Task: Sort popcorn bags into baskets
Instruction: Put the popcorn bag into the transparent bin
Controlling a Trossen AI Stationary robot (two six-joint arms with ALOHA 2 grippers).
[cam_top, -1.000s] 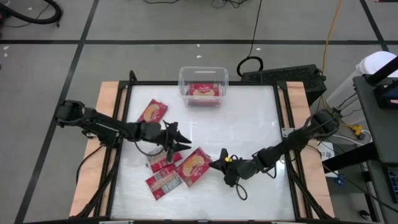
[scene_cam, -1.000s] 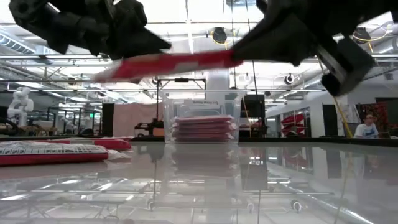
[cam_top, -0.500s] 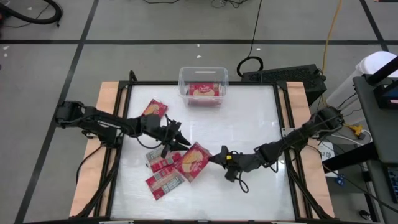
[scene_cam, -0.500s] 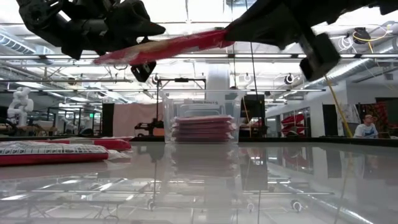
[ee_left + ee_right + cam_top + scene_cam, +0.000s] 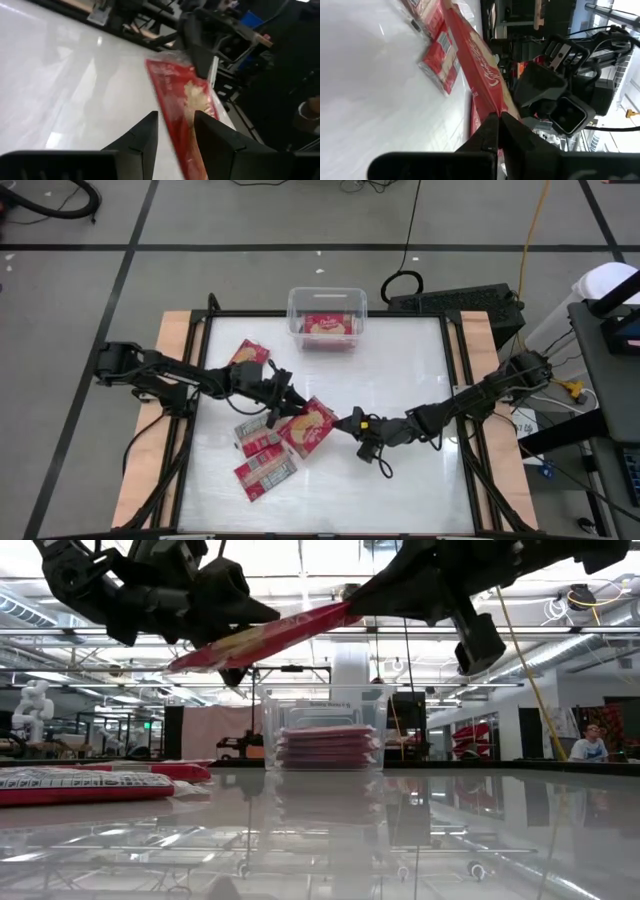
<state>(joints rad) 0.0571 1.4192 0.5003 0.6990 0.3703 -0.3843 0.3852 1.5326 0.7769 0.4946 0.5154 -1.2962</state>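
Held aloft above the bench (image 5: 400,370), a red popcorn bag (image 5: 308,428), popcorn picture up, near the middle of the bench, slightly toward 7 o'clock from centre. Tilted in the low view: end nearer the right arm higher, end nearer the left arm lower; long axis running roughly from 8 o'clock to 2 o'clock in the high view. Pinched at its 3 o'clock corner by the right end effector (image 5: 352,423), fingers pressed together on the bag's edge, as seen in the right wrist view (image 5: 496,131). At the bag's 10 o'clock side, the left end effector (image 5: 290,402), fingers partly spread with the bag's edge lying between them (image 5: 172,131); whether they press on the bag cannot be told. At 12 o'clock on the bench, a clear basket (image 5: 296,308) holding a stack of red bags (image 5: 327,325), top one with picture face up; stack also visible through the clear wall in the low view (image 5: 329,746). Lying flat on the bench: one loose bag (image 5: 248,356) at about 10 o'clock, picture up, and two label-side-up bags (image 5: 262,463) toward 7 o'clock, just beside and partly under the lifted bag.
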